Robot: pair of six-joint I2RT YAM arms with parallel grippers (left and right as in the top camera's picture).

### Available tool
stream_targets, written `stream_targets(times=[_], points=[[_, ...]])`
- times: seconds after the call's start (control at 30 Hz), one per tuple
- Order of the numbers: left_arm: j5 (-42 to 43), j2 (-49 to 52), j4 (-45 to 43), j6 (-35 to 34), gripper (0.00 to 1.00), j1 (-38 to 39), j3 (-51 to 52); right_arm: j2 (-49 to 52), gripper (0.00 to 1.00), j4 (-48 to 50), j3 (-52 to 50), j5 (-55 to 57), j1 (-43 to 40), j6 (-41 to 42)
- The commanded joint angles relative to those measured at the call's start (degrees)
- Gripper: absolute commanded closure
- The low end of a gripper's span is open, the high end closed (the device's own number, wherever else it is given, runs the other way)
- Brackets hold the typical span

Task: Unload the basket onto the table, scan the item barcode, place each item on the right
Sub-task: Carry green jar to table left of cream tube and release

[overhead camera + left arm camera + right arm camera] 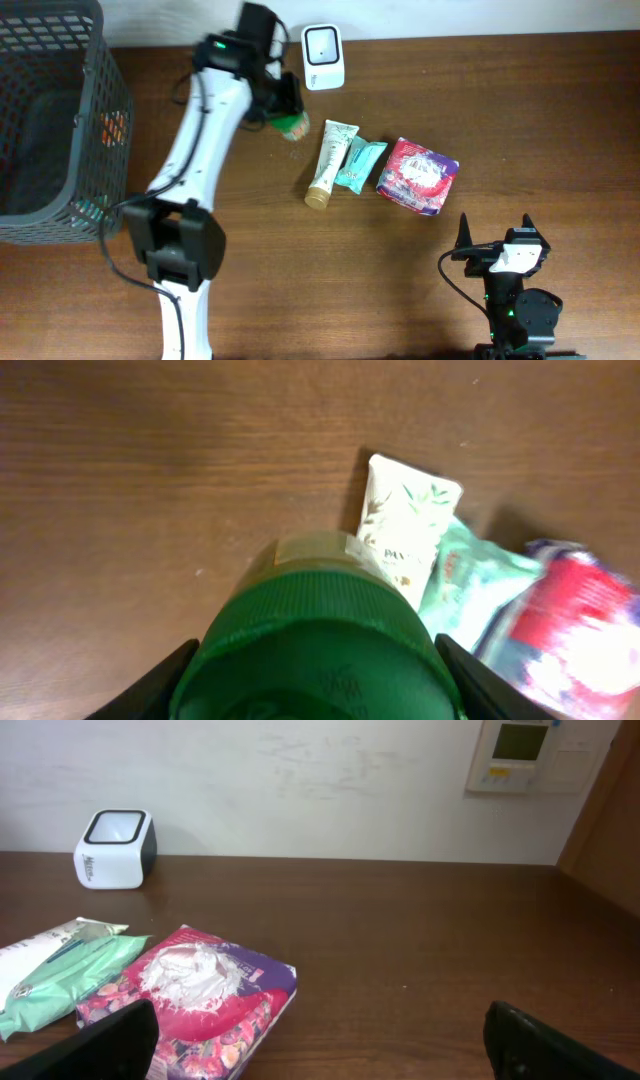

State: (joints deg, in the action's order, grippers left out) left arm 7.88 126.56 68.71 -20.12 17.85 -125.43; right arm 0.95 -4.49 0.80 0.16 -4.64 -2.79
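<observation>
Holding the green-lidded jar beside the scanner at the far edge of the surface.

The left pincer clasps the jar by its sides, a little left of the scanner and nearer than it. The right pincer is spread wide and empty at the near right. The likely trouble is that the barcode faces away from the scanner's window, so nothing reads. Turning a smooth round jar in a side grip could also let it slip toward the tube to its near right. Only the overhead view shows jar and scanner together. The left wrist view shows the lid filling the grip but no scanner, and the right wrist view shows the scanner's face but no jar.
</observation>
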Motion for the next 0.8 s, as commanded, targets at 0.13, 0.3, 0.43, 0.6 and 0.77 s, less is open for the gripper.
stream_targets(times=[0.13,0.3,0.43,0.6,0.77], points=[[-23.4,0.2,-12.7,0.5,0.44,5.2,12.7,-0.3,0.01,-0.2,-0.5,0.5,-0.3,0.5],[-28.3,0.2,-13.8,0.5,0.32,4.4,13.1,-0.3,0.02,-0.2,-0.5,0.5,-0.3,0.5],[-24.5,0.2,-13.9,0.5,0.27,4.5,13.1,-0.3,0.01,-0.2,-0.5,0.5,-0.3,0.5],[-23.7,0.2,-14.7,0.5,0.1,4.3,12.3,-0.3,0.01,-0.2,-0.5,0.5,-0.3,0.5],[-20.0,-2.6,-3.4,0.5,0.09,-1.4,-11.9,-0.3,0.01,-0.2,-0.5,0.5,-0.3,0.5]])
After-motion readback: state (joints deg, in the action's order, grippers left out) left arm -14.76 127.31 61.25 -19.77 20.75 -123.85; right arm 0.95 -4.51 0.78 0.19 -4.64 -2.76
